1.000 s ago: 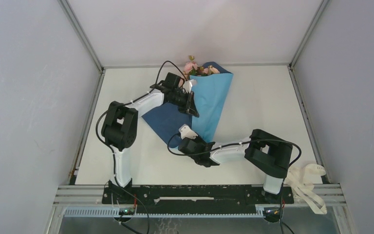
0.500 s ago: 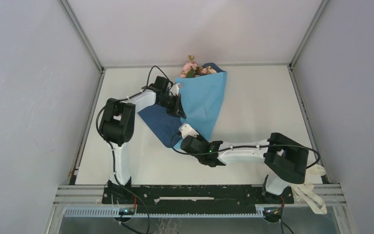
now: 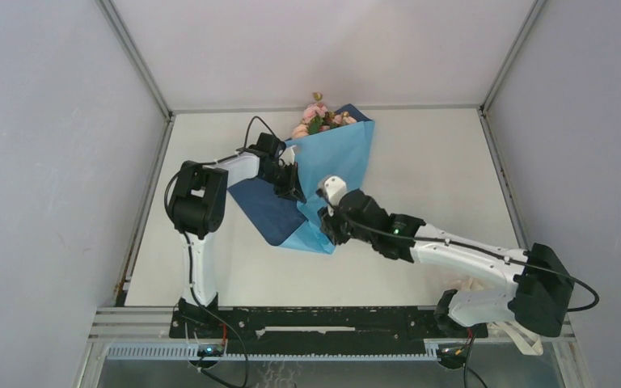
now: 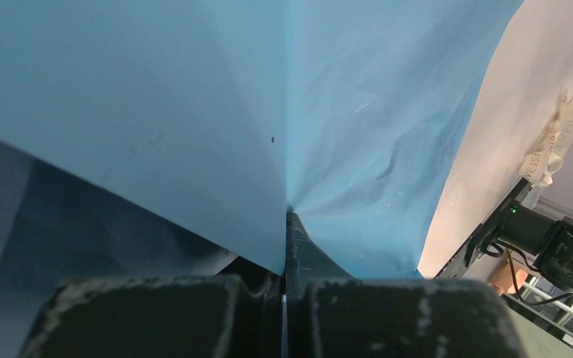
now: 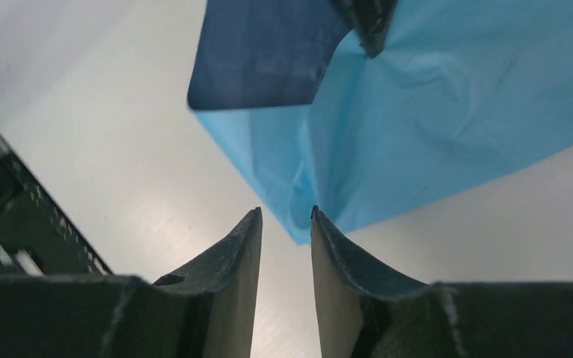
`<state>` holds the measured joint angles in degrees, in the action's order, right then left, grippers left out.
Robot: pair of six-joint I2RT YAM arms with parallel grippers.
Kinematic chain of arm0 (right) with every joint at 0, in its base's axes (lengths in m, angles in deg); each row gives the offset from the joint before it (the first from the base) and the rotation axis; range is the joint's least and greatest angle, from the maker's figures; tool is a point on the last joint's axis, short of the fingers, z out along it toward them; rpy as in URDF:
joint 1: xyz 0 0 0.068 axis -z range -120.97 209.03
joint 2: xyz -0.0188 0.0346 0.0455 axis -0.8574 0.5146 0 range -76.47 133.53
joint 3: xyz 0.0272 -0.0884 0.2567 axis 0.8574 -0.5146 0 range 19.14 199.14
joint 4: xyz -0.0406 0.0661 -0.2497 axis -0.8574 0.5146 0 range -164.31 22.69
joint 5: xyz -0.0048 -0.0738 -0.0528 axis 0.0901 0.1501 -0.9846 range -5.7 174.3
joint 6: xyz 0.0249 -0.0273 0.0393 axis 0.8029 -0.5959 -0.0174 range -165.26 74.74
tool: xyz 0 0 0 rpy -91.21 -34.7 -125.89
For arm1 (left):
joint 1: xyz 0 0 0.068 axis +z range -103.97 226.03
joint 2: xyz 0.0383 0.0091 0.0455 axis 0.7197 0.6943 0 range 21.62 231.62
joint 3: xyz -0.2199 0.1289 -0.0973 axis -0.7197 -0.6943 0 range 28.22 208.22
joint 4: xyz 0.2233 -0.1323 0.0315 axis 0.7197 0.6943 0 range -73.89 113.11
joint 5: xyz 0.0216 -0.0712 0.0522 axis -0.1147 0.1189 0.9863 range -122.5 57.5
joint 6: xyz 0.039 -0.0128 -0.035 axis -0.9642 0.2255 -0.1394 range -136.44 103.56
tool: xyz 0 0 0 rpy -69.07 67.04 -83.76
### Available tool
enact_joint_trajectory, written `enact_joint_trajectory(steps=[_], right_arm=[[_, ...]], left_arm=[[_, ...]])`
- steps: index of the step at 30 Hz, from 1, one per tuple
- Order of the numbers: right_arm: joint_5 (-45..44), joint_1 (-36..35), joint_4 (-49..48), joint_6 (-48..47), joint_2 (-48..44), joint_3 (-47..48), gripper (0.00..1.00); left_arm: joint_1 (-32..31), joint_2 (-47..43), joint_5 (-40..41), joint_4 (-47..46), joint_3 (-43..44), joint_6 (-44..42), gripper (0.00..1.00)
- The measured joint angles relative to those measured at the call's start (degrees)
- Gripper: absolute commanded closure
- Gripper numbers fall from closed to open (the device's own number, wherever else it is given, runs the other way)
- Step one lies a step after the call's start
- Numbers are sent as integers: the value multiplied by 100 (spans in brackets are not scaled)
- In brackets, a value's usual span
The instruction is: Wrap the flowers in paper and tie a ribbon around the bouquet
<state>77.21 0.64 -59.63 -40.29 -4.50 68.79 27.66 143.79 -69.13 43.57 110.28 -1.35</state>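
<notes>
The smooth, creased blue paper [image 3: 338,158] forms a loose cone holding pink flowers [image 3: 315,115]. The left gripper [image 4: 286,218] clamps a paper fold. The right gripper [image 5: 286,218] stands narrowly parted, empty.

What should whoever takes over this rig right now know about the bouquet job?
Left end effector: shut on a fold of the paper.
Right end effector: open, holding nothing, at the paper's near tip.
Flowers: inside the paper, blooms poking out at the far end.
Ribbon: at the near right corner of the table, untouched.
Done: paper partly folded over the flowers.
Left: close the wrap, then tie the ribbon.
</notes>
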Motion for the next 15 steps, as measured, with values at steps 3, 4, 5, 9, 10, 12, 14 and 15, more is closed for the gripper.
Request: enact_joint_trajectory(steps=[3, 4, 5, 9, 10, 12, 14, 15], right_arm=[[308, 487, -400, 299, 227, -7, 74], [315, 627, -514, 422, 382, -20, 78], [321, 721, -592, 518, 527, -31, 82], [546, 935, -925, 907, 1349, -72, 97], [636, 907, -979, 953, 1554, -76, 99], [772, 745, -1060, 999, 1928, -92, 100], [826, 444, -1073, 1001, 2205, -114, 100], [841, 306, -1073, 1012, 2275, -127, 100]], left_arm=[[11, 7, -15, 2, 0, -2, 100], [13, 7, -17, 4, 0, -4, 100], [17, 7, -17, 4, 2, -7, 100], [26, 7, -13, 9, 2, -11, 100], [26, 7, -13, 9, 2, -11, 100], [26, 9, -11, 11, 2, -13, 100], [26, 9, -7, 20, 4, -17, 100], [26, 9, 0, 46, 13, -24, 100]])
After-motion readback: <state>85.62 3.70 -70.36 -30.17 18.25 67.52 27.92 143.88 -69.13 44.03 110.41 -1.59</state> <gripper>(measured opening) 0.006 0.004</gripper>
